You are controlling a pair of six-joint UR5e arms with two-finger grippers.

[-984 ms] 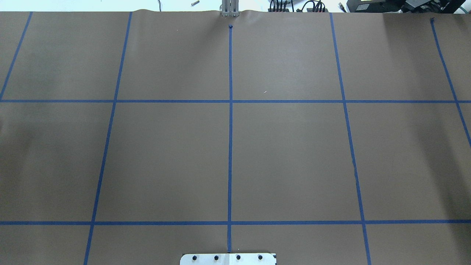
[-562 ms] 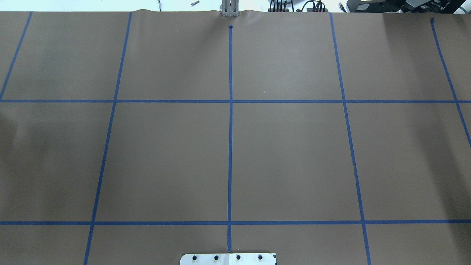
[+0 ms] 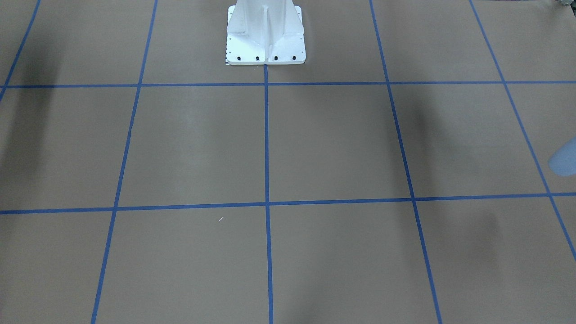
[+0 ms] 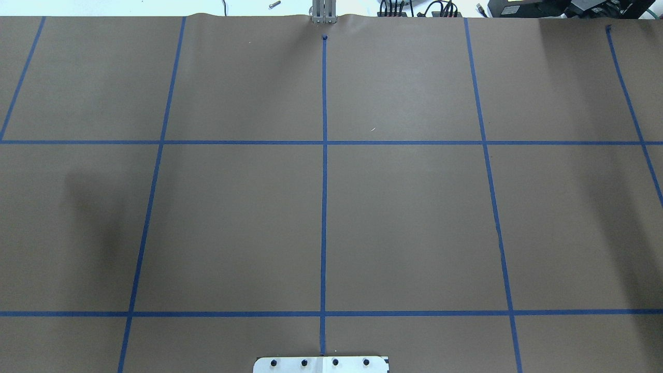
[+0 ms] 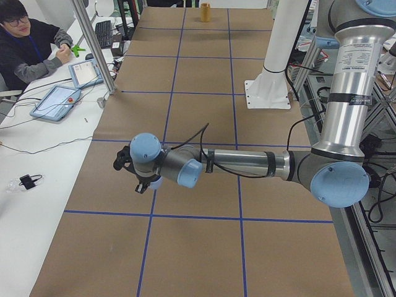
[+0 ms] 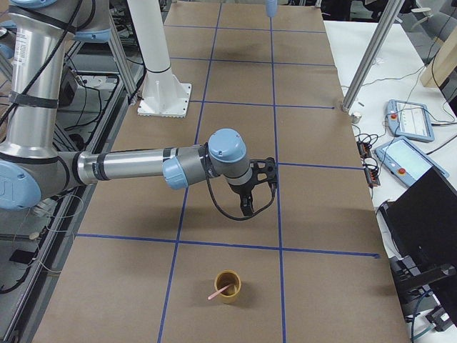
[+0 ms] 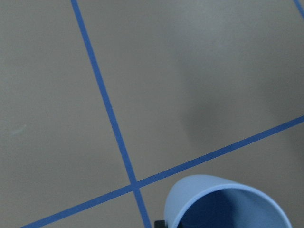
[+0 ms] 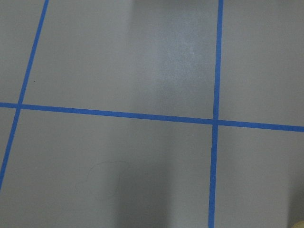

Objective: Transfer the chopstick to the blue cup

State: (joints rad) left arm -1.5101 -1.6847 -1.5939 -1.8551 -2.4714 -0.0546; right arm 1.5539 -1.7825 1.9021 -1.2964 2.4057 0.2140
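Note:
The blue cup (image 7: 223,204) fills the bottom of the left wrist view, rim up, close to the camera and above the table. It also shows blurred at the right edge of the front view (image 3: 564,157) and under the near arm's gripper in the exterior left view (image 5: 155,183). My left gripper (image 5: 143,184) is shut on it. The pale pink chopstick (image 6: 218,291) leans inside a yellow-brown cup (image 6: 228,287) at the table's near end in the exterior right view. My right gripper (image 6: 246,207) hangs above the table, short of that cup; I cannot tell whether it is open or shut.
The white pedestal base (image 3: 265,33) stands at the robot's edge of the brown, blue-taped table (image 4: 414,217). A metal post (image 5: 93,46), tablets (image 5: 59,102) and a seated operator (image 5: 25,43) are along the far side.
In the overhead view the dark shadow at the table's left has moved rightward into the table. Neither gripper nor any object shows there.

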